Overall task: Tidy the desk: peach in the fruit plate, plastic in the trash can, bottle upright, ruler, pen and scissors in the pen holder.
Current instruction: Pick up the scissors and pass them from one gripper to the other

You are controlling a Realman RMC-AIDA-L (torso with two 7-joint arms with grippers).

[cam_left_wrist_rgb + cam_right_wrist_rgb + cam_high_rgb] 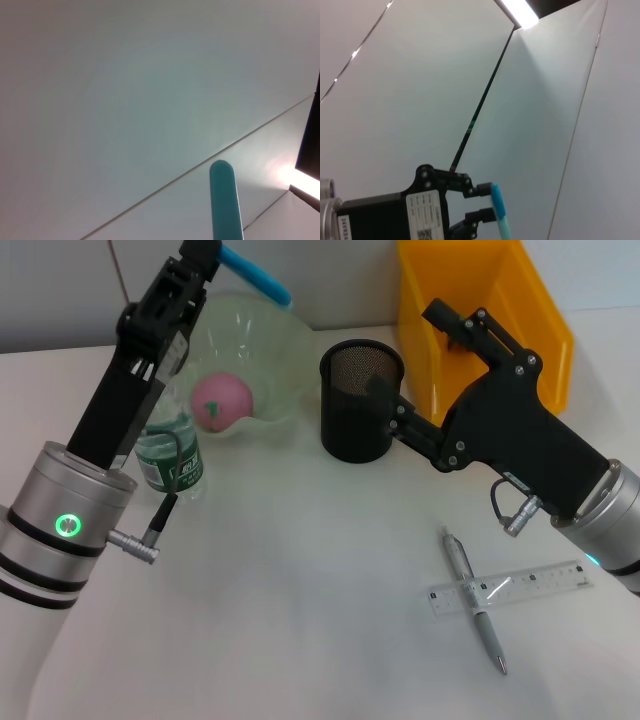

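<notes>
— What is the left claw (222, 254) doing?
— It pinches a smooth blue handle (256, 274), probably the scissors', above the translucent wavy fruit plate (275, 350) at the desk's (300, 590) far edge.
— And the peach (221, 401)?
— Pink and round, inside that plate.
— The rest?
— A grey pen (474, 597) lies across the clear ruler (510, 587) near the front right corner; the black mesh pen holder (360, 400) stands beside the right claw (385, 392), grip unclear.
</notes>
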